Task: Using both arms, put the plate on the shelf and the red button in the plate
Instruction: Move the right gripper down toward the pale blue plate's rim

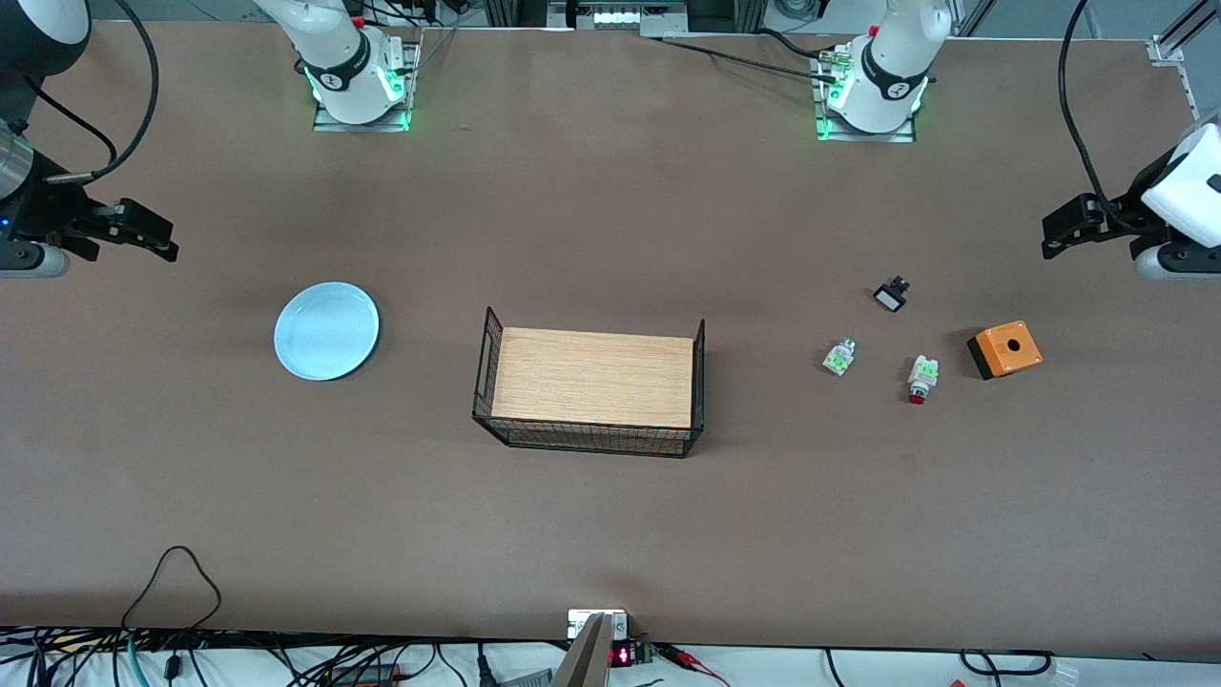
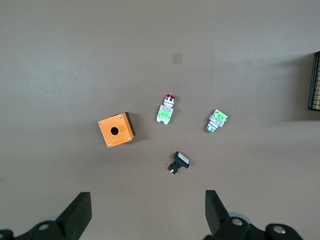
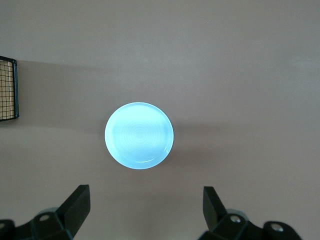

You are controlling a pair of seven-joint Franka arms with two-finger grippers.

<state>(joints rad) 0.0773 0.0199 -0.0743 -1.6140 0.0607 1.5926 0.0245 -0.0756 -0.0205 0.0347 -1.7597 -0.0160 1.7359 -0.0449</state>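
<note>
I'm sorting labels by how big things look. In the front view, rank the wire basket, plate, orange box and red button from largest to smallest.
1. wire basket, with its wooden floor, clearly largest
2. plate
3. orange box
4. red button, smallest

All four rest on the table at similar nearness, so the order looks safe.

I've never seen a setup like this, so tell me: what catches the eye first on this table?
In the middle of the brown table stands a black wire basket with a wooden floor. Toward the right arm's end lies a round pale-blue plate; toward the left arm's end sits a cluster of small parts, among them a bright orange box with a hole and a white-green push-button with a red tip. The right hand and left hand hang open above the table's ends.
</note>
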